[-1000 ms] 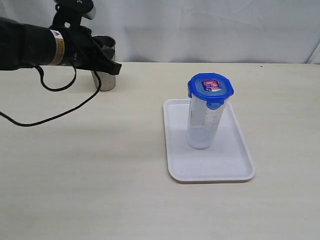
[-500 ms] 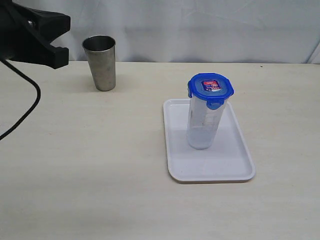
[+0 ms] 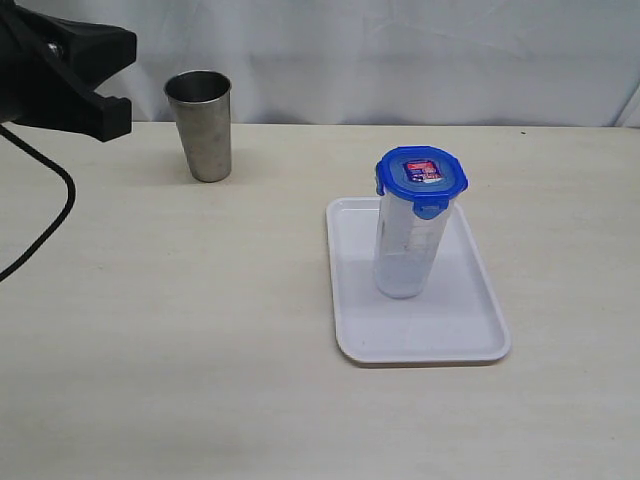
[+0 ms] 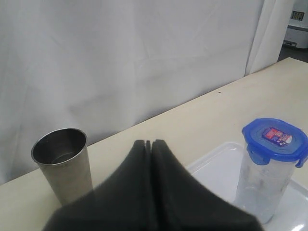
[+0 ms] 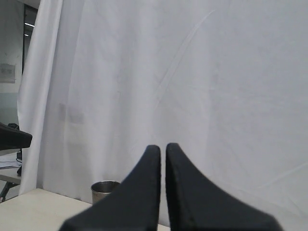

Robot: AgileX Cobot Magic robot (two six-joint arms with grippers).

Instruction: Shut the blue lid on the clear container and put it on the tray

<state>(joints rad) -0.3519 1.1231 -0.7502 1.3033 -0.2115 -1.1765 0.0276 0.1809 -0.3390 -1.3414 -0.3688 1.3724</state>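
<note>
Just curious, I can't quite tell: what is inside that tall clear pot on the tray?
Through the cloudy wall of the clear pot nothing shows inside; it looks empty. The blue lid covers its mouth, so no view from above.

The left tool (image 4: 149, 142) hides the foot of the steel cup (image 4: 62, 161) and part of the tray (image 4: 216, 163), which the picture's edge also cuts off. The words on the sticker (image 4: 277, 136) of the blue lid (image 4: 262, 143) are too small to read.

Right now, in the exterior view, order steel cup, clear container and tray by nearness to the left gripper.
1. Steel cup, back left, beside the left gripper.
2-3. Tray and the clear container standing on it, right: too close to call.
</note>
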